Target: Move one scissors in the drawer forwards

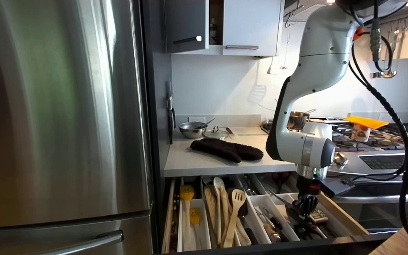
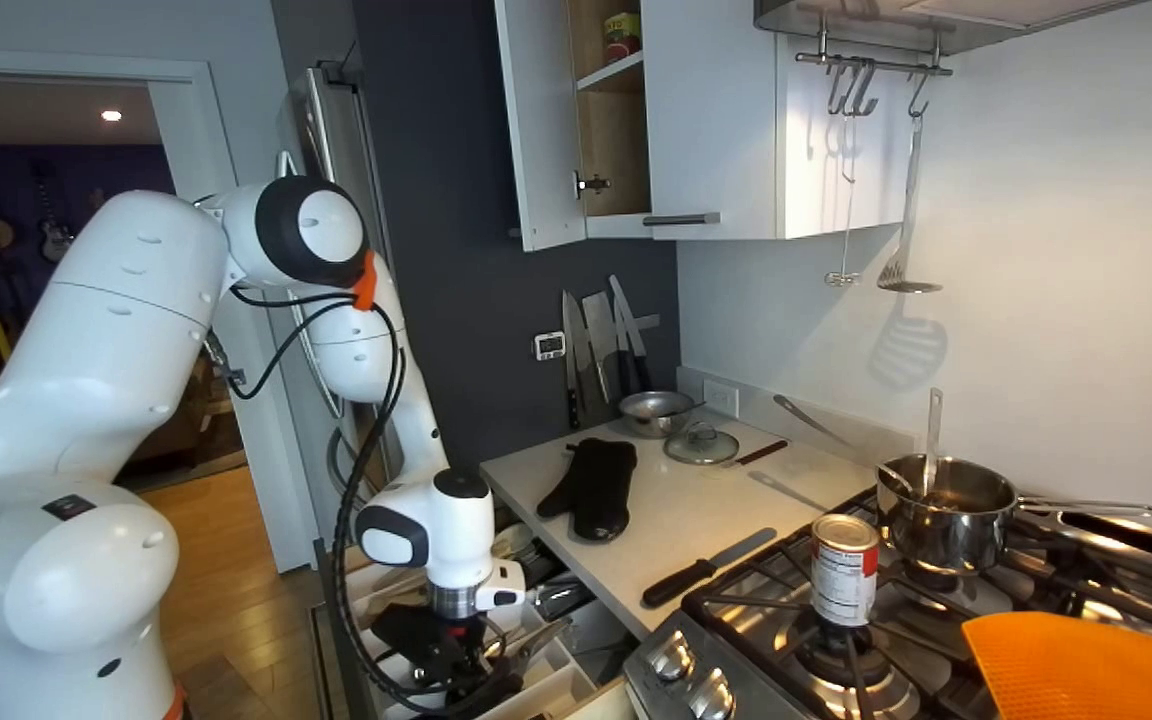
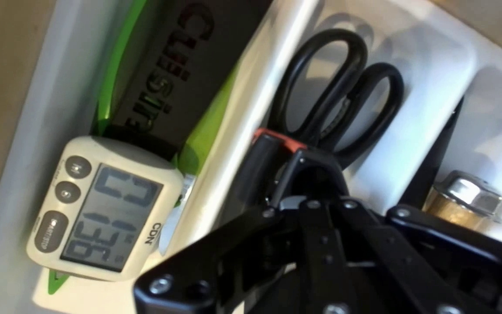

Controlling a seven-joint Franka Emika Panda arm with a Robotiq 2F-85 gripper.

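Observation:
The wide drawer (image 1: 347,220) is pulled out below the counter, with white bins inside. My gripper (image 1: 306,211) reaches down into its right side. In the wrist view the gripper's fingers (image 3: 320,198) are close together on a black-handled pair of scissors (image 3: 316,158); the contact between the fingertips is partly hidden. The silver blades of these scissors show in both exterior views (image 1: 278,198) (image 2: 542,637), pointing to the drawer's back. The scissors' black loops (image 3: 331,98) lie in the white bin just beyond the fingers.
A white timer (image 3: 111,213) and a green-edged Cuisinart item (image 3: 168,69) lie across the bin wall. A metal-capped tool (image 3: 469,196) lies in the neighbouring bin. Wooden spoons (image 1: 235,212) fill the middle bins. The counter edge (image 1: 225,171) overhangs the drawer's back; the stove (image 2: 836,650) stands alongside.

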